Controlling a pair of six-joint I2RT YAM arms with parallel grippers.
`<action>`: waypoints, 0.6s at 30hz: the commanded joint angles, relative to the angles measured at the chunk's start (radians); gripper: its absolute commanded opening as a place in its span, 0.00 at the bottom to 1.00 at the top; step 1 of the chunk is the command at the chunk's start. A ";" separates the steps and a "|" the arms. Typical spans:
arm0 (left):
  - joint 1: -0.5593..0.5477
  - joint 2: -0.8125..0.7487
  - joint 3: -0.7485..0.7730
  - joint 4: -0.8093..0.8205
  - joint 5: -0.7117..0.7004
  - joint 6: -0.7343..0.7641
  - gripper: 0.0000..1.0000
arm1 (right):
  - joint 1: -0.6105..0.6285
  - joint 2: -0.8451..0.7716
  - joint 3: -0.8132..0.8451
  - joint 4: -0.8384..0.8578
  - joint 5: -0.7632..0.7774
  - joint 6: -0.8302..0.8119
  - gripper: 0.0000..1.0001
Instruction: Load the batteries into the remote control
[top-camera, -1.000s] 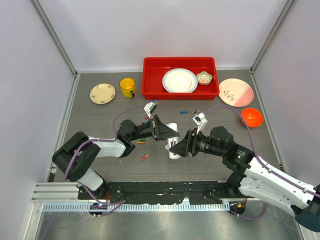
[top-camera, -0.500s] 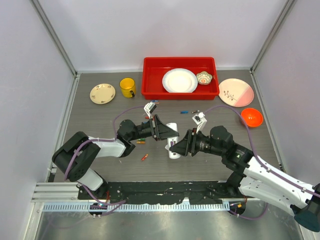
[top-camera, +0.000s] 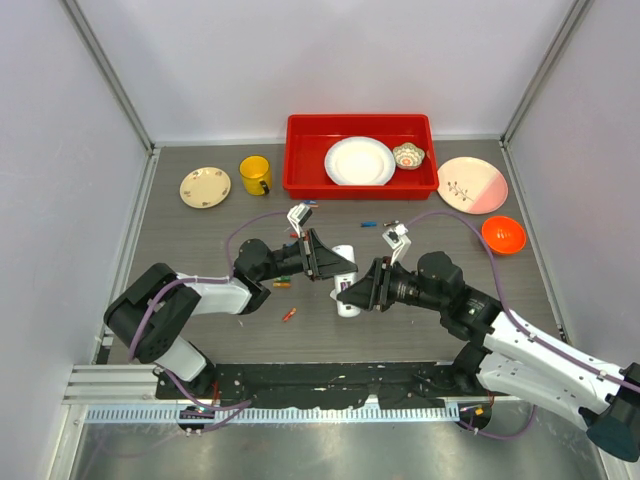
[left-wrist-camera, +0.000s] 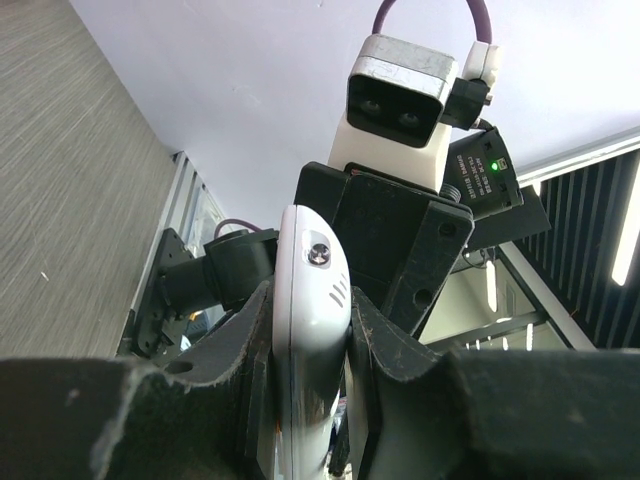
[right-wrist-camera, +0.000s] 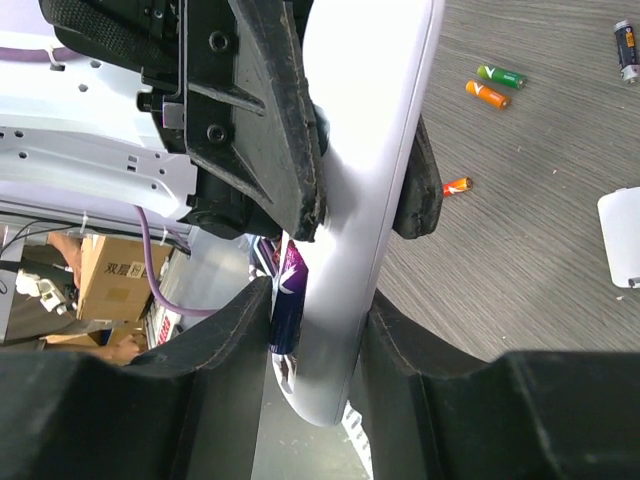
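The white remote control (top-camera: 343, 262) hangs above the table's middle, my left gripper (top-camera: 333, 266) shut on its upper part. In the left wrist view the remote control (left-wrist-camera: 310, 290) fills the gap of the left gripper (left-wrist-camera: 308, 305). My right gripper (right-wrist-camera: 315, 300) is closed around the remote control's (right-wrist-camera: 365, 150) lower end. A purple-blue battery (right-wrist-camera: 288, 290) is squeezed between one finger and the remote's back. Loose batteries lie on the table: green (right-wrist-camera: 500, 75), orange (right-wrist-camera: 485, 93), red-orange (right-wrist-camera: 456, 185). A white back cover (right-wrist-camera: 620, 235) lies flat nearby.
A red tray (top-camera: 300, 180) at the back holds a white plate (top-camera: 359, 161) and a small bowl (top-camera: 408, 155). A yellow mug (top-camera: 255, 175) and cream plate (top-camera: 205, 186) stand back left. A pink plate (top-camera: 472, 184) and orange bowl (top-camera: 503, 234) sit right.
The right gripper's jaws have drawn closer together around the remote's lower end. Both arms and the remote have hardly shifted.
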 joint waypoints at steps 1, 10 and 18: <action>-0.015 -0.041 0.022 0.257 -0.008 0.001 0.00 | -0.005 0.011 -0.003 0.057 0.001 0.001 0.41; -0.024 -0.036 0.019 0.257 -0.015 0.009 0.00 | -0.005 0.018 -0.010 0.075 -0.007 0.012 0.45; -0.024 -0.015 0.010 0.257 -0.016 0.030 0.00 | -0.006 -0.018 0.068 -0.033 0.013 -0.031 0.65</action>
